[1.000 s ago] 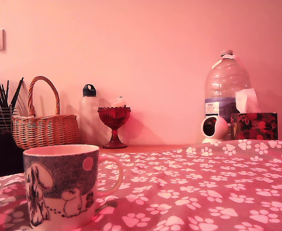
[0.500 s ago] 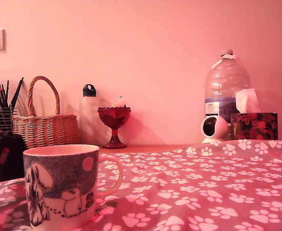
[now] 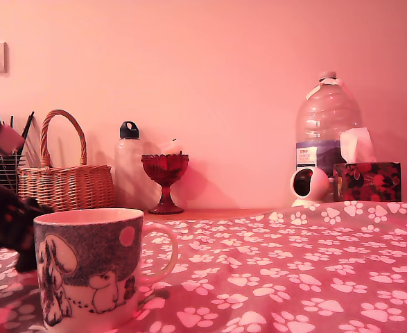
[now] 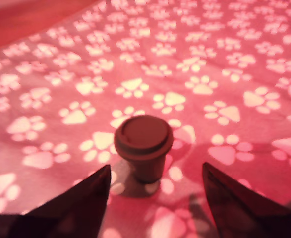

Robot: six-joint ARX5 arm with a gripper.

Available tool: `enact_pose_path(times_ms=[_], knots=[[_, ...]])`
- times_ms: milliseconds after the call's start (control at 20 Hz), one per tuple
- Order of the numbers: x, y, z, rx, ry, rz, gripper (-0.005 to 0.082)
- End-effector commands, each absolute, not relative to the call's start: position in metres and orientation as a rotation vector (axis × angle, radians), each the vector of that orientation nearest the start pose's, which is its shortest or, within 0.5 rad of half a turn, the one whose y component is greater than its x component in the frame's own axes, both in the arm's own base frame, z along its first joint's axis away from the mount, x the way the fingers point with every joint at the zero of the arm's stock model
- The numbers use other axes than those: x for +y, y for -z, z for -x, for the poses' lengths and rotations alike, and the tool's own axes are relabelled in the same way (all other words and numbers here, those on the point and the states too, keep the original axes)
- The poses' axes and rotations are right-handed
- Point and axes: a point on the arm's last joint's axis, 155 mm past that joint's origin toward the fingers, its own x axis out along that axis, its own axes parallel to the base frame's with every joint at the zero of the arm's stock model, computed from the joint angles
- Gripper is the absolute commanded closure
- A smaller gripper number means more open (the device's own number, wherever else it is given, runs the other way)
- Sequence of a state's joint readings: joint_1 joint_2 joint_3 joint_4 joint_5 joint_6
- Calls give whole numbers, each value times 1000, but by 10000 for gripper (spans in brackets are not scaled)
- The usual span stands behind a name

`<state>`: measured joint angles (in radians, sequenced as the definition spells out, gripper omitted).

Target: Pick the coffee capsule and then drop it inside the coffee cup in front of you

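Coffee capsule [image 4: 144,145]: small, dark, round-rimmed.

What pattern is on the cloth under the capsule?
Pale paw prints on a red-pink cloth, clearest in the wrist view.

Table-level exterior, close downward wrist, shared cloth [image 3: 293,263]

Arm low, jaws wide

In the wrist view the gripper [image 4: 155,167] was tilted downward, its two dark fingers [image 4: 86,201] spread well apart and gripping nothing. In the exterior view the arm [image 3: 2,218] showed as a dark, blurred bulk low at that view's left edge.
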<state>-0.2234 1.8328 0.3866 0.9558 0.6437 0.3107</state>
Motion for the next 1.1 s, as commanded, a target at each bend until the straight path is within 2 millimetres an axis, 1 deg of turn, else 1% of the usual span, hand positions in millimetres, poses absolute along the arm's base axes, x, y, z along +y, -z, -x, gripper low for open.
enact_pose_path(times_ms=[0, 200, 350, 850, 900, 1050], knots=[[-196, -23, -342, 347, 922, -170, 256], [-203, -19, -351, 353, 933, -164, 256], [-203, -13, -353, 370, 933, -155, 256], [-203, -9, -351, 391, 933, -151, 265], [-203, -9, -351, 391, 933, -151, 301], [-203, -8, -351, 393, 935, -153, 469]])
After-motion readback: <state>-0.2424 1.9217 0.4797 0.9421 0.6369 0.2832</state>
